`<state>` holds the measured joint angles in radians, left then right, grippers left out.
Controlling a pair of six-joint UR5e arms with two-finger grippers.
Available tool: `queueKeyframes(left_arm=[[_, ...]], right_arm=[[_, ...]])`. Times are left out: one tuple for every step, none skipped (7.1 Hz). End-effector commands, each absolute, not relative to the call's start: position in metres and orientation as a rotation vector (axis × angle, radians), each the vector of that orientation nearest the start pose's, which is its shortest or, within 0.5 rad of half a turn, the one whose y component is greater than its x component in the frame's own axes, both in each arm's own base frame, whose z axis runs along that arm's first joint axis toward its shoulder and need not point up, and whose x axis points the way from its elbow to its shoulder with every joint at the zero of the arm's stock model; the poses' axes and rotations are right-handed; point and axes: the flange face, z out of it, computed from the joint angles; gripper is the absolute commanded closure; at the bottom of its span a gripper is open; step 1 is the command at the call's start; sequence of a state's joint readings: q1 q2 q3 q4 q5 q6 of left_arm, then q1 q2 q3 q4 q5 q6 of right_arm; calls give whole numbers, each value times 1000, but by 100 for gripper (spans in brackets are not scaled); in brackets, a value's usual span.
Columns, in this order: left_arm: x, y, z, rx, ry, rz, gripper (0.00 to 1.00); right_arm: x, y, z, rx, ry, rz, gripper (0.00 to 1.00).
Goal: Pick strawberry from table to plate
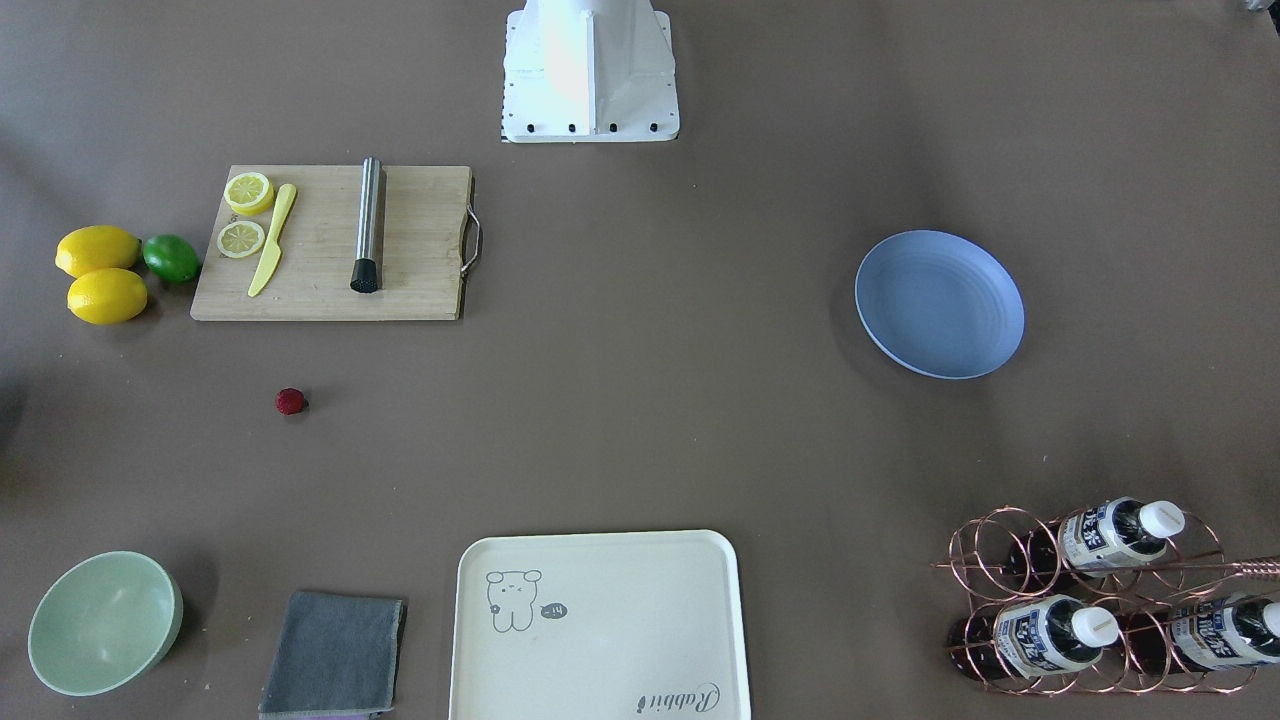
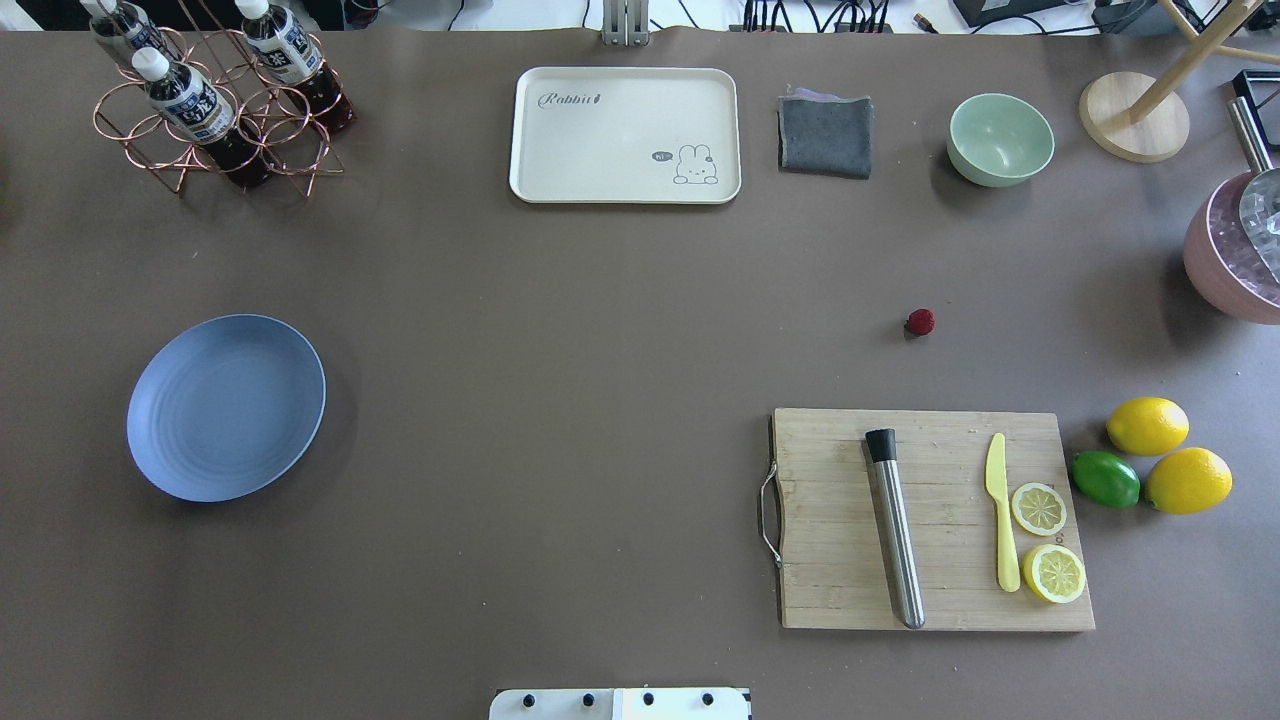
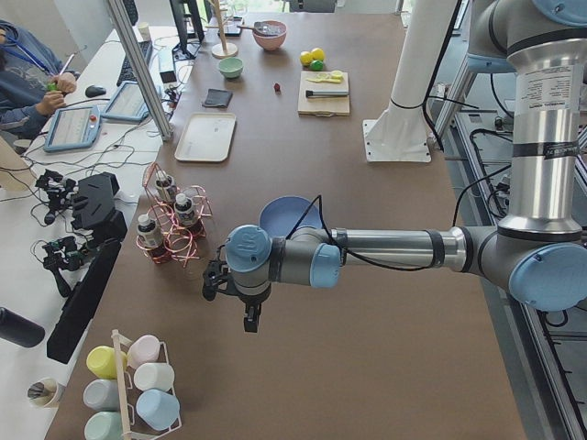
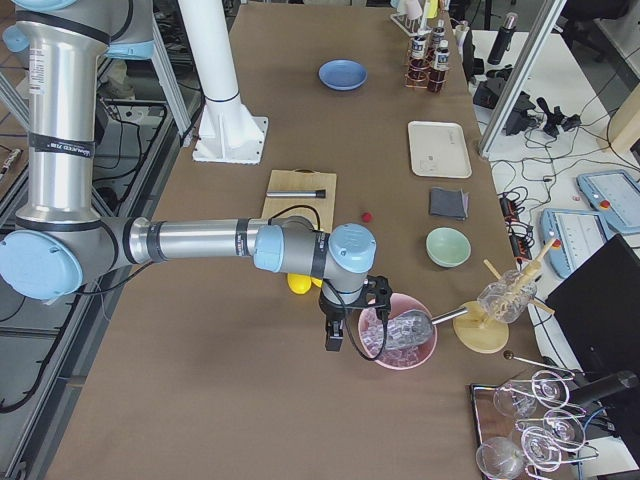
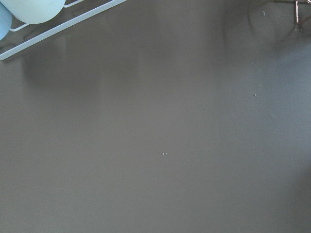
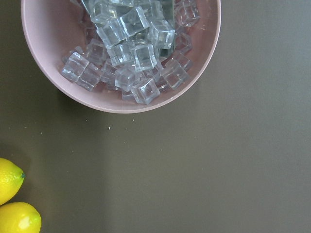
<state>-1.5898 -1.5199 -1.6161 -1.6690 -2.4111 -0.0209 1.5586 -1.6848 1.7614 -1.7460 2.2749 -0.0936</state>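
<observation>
Your tools first. The right gripper point(image 4: 335, 337) hangs over the table's right end, beside the pink bowl point(image 6: 146, 108) of ice cubes. The left gripper point(image 3: 249, 316) hangs over bare table point(image 2: 560, 400) at the opposite end. Only the side cameras catch either one, so you cannot tell whether the jaws are apart or together, and neither wrist view shows fingers.

Now out from the robot's base. Nearest on the right side is the cutting board point(image 2: 830, 480), with the lemons point(image 2: 1147, 425) and the lime point(image 2: 1105, 478) just off its outer edge. Just beyond the board is the strawberry point(image 2: 921, 321), alone on the table and touching nothing. Across on the left half, well apart from it, the plate point(image 2: 226, 406) sits with nothing on it. At the far edge are the cream tray point(image 2: 625, 135) and the green bowl point(image 2: 1000, 138), neither of them in play.

So nothing is picked yet and this is the approach step. The berry is on the right arm's side, so that arm looks like your pick. Bring it in from the ice bowl over the lemons and centre above the berry. Have the jaws apart, come straight down and close gently, because it is tiny and round and may well roll. Then it is a long carry across to the plate.
</observation>
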Motion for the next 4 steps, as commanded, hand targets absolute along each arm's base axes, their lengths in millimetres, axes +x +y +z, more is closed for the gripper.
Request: queueKeyframes(left_arm=[[-67,-475,645,89,840,7,1],[-67,-475,645,89,840,8,1],[-67,-475,645,91,840,11,1],[-67,-475,644,96,838,14,1]], right_arm=[[63,-435,640,-65,-707,-67,0],[63,-435,640,-65,-707,-67,0],[63,-435,640,-65,-707,-67,0],[63,-435,640,-65,-707,-67,0]])
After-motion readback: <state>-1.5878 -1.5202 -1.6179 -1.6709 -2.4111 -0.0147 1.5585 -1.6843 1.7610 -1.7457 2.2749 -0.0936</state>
